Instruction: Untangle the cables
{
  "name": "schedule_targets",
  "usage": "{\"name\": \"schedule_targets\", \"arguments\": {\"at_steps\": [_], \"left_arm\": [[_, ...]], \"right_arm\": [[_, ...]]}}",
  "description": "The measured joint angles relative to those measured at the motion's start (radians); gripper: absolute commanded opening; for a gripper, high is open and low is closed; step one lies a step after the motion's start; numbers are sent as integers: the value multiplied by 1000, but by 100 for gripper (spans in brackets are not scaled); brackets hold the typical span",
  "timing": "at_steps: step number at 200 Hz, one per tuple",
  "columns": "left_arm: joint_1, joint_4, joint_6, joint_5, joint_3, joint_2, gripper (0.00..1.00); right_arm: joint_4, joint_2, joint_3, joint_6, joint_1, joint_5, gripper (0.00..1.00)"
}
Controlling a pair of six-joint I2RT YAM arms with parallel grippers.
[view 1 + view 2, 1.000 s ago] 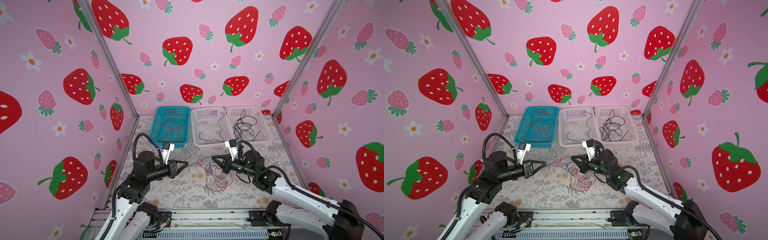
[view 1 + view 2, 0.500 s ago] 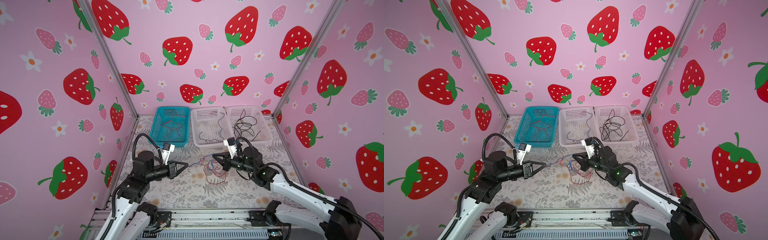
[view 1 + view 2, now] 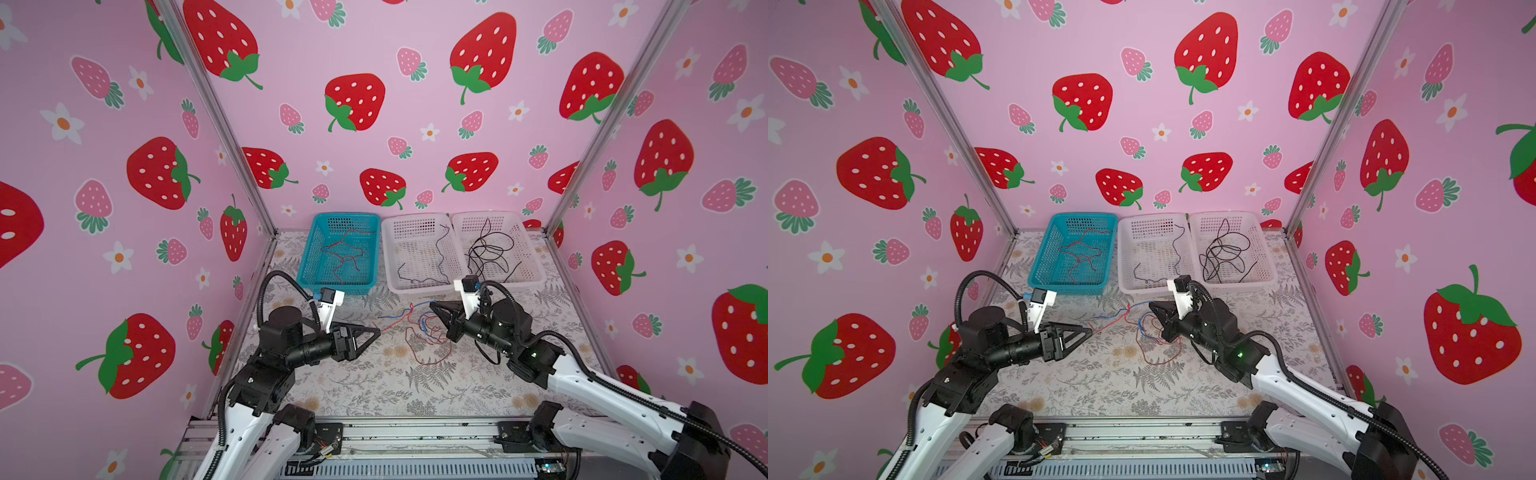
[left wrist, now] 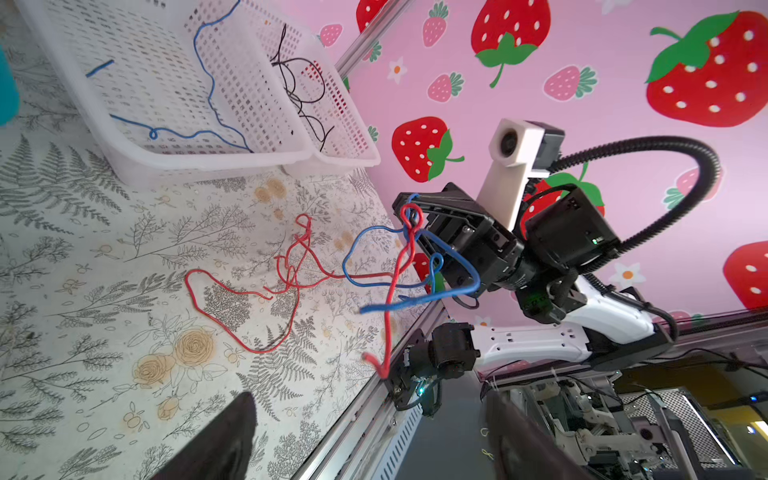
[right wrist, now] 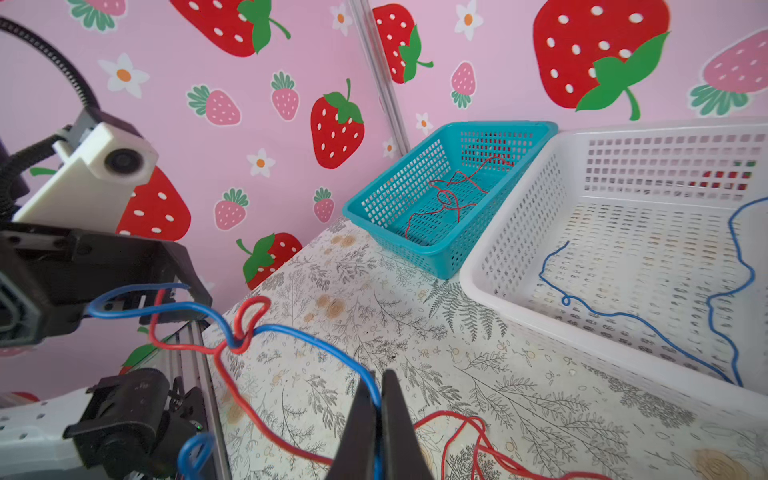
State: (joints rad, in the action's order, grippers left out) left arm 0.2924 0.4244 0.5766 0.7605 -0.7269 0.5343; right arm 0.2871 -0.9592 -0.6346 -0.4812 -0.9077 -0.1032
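Note:
A tangle of red and blue cables lies mid-table between both arms. My right gripper is shut on the blue cable, holding it above the mat. A red cable is looped through the blue one at a knot. My left gripper is open, its fingers wide apart. The loose red and blue ends hang just in front of it, ungripped. More red cable trails on the mat.
Three baskets stand along the back. A teal basket holds a red cable, a white basket a blue one, and another white basket black ones. Pink walls close in the left, right and back sides.
My left gripper has opened and let go of the cable ends, which now hang slack. My right gripper has shifted slightly away with the blue cable still in it.

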Motion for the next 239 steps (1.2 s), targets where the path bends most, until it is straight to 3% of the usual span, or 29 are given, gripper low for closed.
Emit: {"name": "schedule_targets", "arguments": {"at_steps": [58,104,136,175,239], "left_arm": [[13,-161,102,7,100,-226,100],[129,-303,186,-72,261,-280,100],[288,-408,146,-193,259,-161,96],[491,-444,-1,-370,196,59,97],[544,-649,-60,-467,140,230,81]], "right_arm": [[-104,31,-75,-236,0,88,0],[-156,80,-137,-354,-14,96,0],[-163,73,-151,-354,-91,126,0],[-183,64,-160,-335,-146,153,0],[-185,78,-161,-316,-180,182,0]]}}
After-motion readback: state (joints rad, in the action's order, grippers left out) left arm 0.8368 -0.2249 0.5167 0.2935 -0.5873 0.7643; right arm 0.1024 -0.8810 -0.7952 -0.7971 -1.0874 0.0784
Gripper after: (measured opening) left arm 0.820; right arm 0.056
